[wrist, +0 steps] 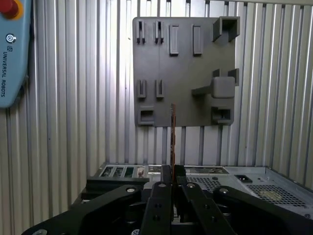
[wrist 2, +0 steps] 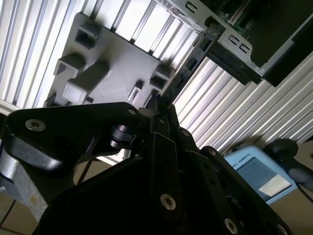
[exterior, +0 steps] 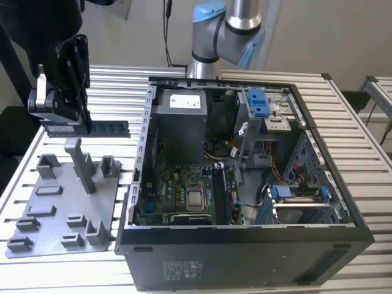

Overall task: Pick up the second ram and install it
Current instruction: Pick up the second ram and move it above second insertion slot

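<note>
Half done I'd say: black gripper (exterior: 84,122) is clamped on the second ram (exterior: 110,129), a long thin dark circuit-board stick, seemingly lifted clear above the grey plastic holder tray (exterior: 58,208), not yet in the green motherboard (exterior: 171,196).

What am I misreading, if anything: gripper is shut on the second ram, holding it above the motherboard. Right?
One thing is wrong. The gripper is shut on the second ram, but holds it above the grey holder tray, at the exterior view's left of the PC case, not above the motherboard. The exterior view shows it.
</note>
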Motion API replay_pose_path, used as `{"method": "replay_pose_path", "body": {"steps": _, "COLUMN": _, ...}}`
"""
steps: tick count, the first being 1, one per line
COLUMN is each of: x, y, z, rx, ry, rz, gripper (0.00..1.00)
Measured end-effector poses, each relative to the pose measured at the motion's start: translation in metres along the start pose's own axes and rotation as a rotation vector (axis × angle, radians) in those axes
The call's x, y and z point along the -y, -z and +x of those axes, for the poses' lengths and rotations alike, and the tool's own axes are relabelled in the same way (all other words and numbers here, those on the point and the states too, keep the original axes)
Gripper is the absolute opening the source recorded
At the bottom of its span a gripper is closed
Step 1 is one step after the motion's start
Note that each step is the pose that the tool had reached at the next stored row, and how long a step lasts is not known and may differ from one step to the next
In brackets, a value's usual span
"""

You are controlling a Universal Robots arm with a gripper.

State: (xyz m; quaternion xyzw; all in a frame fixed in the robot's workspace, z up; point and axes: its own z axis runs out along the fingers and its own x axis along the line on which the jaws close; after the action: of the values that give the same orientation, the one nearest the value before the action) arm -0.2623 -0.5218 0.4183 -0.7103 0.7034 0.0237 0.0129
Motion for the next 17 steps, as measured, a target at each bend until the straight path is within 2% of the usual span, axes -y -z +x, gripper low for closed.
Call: {"method": "replay_pose_path", "body": {"steps": 17, "x": 0.0404, "y": 0.0006, "z": 0.0002, "rx": -0.0001, "ry": 0.003, "rz": -0.0001, "gripper": 0.14}}
